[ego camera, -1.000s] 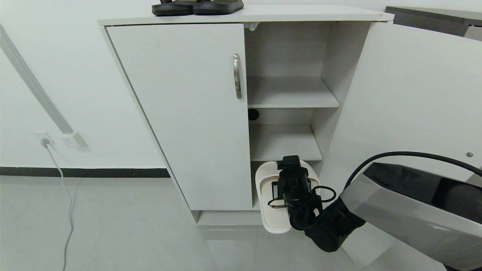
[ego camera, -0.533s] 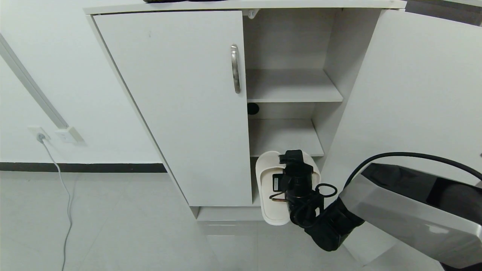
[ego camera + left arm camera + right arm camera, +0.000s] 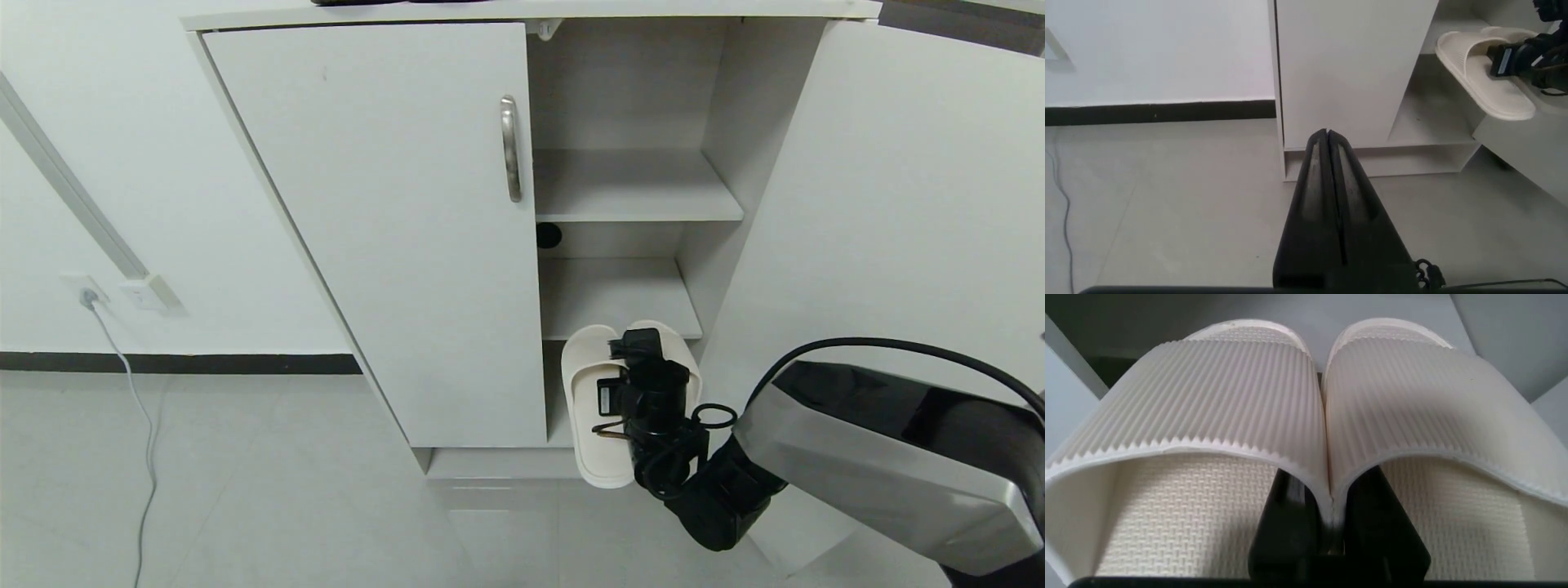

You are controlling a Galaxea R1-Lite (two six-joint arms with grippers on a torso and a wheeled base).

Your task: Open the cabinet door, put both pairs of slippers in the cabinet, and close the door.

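White wall (image 3: 106,122) at upper left, crossed by a slanted duct (image 3: 65,184) above a socket (image 3: 82,290). A black baseboard (image 3: 180,363) meets the glossy pale floor (image 3: 269,498) at lower left, where a cable (image 3: 145,433) trails.

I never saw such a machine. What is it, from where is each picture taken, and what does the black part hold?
It is a wheeled robot with two arms. The wide picture comes from a camera on its head, looking down at a white cabinet with its right door open. The other two come from cameras on the wrists. The right end effector is shut on a pair of white slippers, pinching their inner edges, at the mouth of the lowest compartment; its camera sees the ribbed straps close up. The left end effector, shut and empty, hangs above the floor before the cabinet.
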